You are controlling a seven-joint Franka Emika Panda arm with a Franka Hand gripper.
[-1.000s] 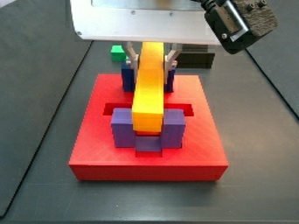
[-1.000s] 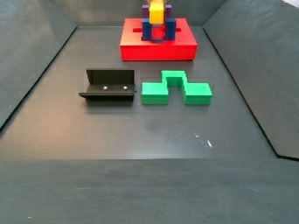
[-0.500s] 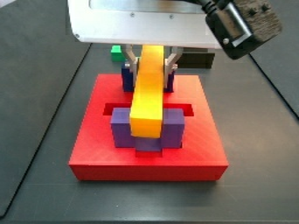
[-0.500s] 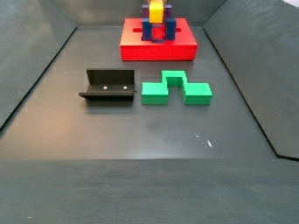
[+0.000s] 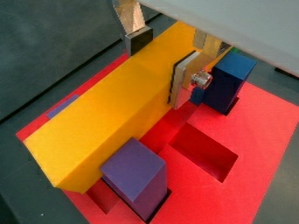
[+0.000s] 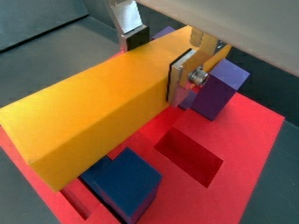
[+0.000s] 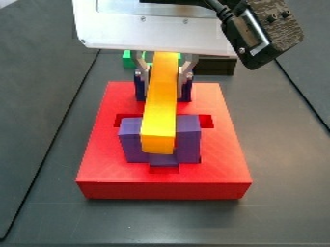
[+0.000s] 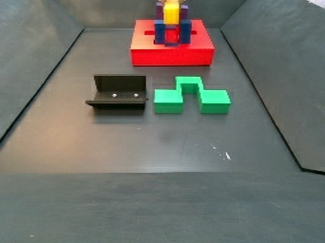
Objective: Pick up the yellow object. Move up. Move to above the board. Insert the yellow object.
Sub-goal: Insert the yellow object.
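Clamped on the middle of the yellow object [image 5: 111, 114], the gripper [image 5: 163, 59] has one silver finger [image 5: 186, 77] flat against each long side of the bar, as both wrist views show (the dark pads press straight onto the yellow faces).

Nearest in the wide side view, low in the frame, is bare dark floor. Past it, around mid-frame, the fixture [image 8: 116, 94] stands to the left with the green stepped block [image 8: 192, 96] just beside it on the right, both well apart from the action.

At the top of that frame sits the board [image 8: 174, 55], with the bar showing only as a small yellow patch between its posts.

The closer side view, centre frame, shows the bar running lengthwise over the board, its near end lying between the two purple posts [image 7: 187, 143], tilted with that end lower. The gripper [image 7: 164, 69] hangs at the bar's middle, upper centre.

By my reckoning, picking up, lifting and carrying over are done. Insertion looks part way in: the bar is between the posts, but I cannot tell whether it is seated in the slot. Lowering fully and letting go seem to be what is left.
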